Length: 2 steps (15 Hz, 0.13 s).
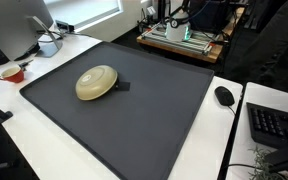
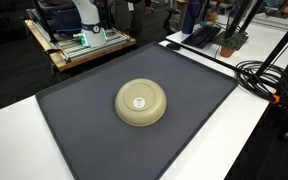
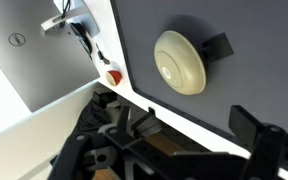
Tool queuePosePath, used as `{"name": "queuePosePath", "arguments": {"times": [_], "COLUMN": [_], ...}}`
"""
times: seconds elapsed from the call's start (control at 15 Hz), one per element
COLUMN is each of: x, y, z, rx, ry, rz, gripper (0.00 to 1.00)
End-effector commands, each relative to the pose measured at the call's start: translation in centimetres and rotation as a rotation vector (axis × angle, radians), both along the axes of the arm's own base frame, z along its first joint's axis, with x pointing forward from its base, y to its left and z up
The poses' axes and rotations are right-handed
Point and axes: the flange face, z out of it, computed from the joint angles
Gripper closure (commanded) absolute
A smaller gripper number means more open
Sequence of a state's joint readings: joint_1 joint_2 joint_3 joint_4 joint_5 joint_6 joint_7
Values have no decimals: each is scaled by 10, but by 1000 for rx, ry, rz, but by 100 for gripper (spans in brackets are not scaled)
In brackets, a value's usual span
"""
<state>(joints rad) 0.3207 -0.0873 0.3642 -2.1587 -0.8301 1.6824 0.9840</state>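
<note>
The pincer shows only in the wrist view, along that picture's bottom edge. Its jaws stand wide apart, with nothing between them and nothing touching them. It hangs over the white border of the surface, well apart from the bowl.

The beige bowl lies upside down on the dark mat that covers most of the surface. In both exterior views it sits well inside the mat, clear of every edge. Both exterior views show part of the arm, but not the pincer.

The wrist view shows a small black block at the bowl's rim. An exterior view shows only a dark patch there.

A small red-rimmed cup stands on the white strip beside the mat. A mouse and a keyboard lie past the opposite edge. Black cables appear in an exterior view and in the wrist view.
</note>
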Motion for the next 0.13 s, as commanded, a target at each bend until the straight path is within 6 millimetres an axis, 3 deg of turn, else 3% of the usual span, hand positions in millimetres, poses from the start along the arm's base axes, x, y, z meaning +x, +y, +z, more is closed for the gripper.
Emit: {"name": "queuePosePath", "arguments": {"times": [0.0, 0.07], "x": [-4, -5], "y": [0, 0], "z": [9, 11], "rx": [1, 1], "ry": [-16, -17], "rz": [-2, 2], "gripper": [0, 0]}}
